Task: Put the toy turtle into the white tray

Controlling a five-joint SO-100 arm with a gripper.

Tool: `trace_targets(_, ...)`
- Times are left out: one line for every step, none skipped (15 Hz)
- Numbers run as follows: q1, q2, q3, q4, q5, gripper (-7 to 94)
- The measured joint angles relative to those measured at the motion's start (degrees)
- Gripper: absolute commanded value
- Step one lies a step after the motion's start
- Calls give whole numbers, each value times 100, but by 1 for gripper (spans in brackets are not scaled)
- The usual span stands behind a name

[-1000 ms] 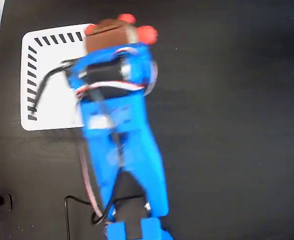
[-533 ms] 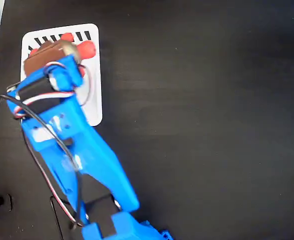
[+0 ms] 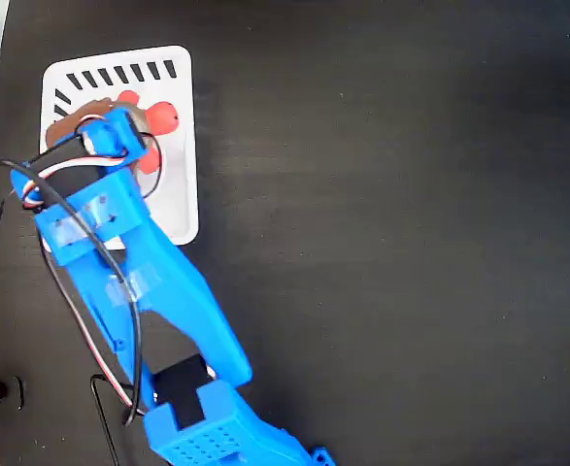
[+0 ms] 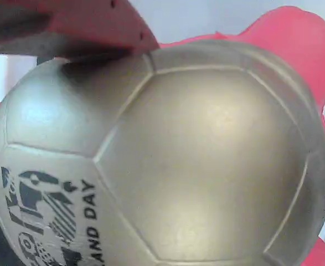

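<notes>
One arm: blue arm (image 3: 139,291) reaches from the bottom edge of the fixed view up and left across the black desk (image 3: 391,233), its upper end lying over the tray.
Tray: white tray (image 3: 173,175) sits on the desk at the upper left of the fixed view, dark slanted slots along its top and left edges; the arm covers much of its lower left part.
Turtle: turtle (image 3: 153,121) is within the tray's outline, in the upper half, just below the top row of slots. Red-pink limbs and a sliver of brown-gold shell show beside the arm's tip; the rest is hidden beneath the arm. Whether it rests on the tray or hangs just above it cannot be told.
Wrist view: the turtle's shell (image 4: 179,160) fills nearly the whole picture, gold-tan with raised seams dividing it into panels. Black print sits at the lower left of the shell, with the words "AND DAY" readable. Red-pink limbs poke out past the shell at the upper right and at the left edge. White surface shows behind them.
Claw: one reddish finger (image 4: 84,25) lies against the top of the shell in the wrist view; the other finger is out of sight. The claw (image 3: 119,121) appears closed on the turtle.
Cables: black and red-white wires (image 3: 32,189) loop along the arm, left of the tray.
</notes>
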Motion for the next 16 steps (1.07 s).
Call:
trace_targets(-35, 0, 0, -9, 35, 44)
trace_targets(-44, 0, 0, -26, 53, 50)
trace_targets(-53, 0, 0, -26, 53, 56)
trace_targets(-53, 0, 0, 0, 26, 56)
trace_targets(-53, 0, 0, 9, -9, 56)
trace_targets(-53, 0, 0, 9, -9, 56)
trace_targets(-53, 0, 0, 9, -9, 56)
trace_targets(-53, 0, 0, 9, -9, 56)
trace_targets(-53, 0, 0, 9, -9, 54)
trace_targets(-53, 0, 0, 9, 26, 41)
trace_targets(-53, 26, 0, 9, 53, 19)
trace_targets(-53, 167, 44, -70, 97, 7)
trace_targets(-44, 492, 220, -211, 193, 0)
trace_targets(-18, 940, 483, -431, 229, 0)
trace_targets(9, 1459, 861, -747, 352, 0)
trace_targets(79, 1978, 1310, -1046, 475, 0)
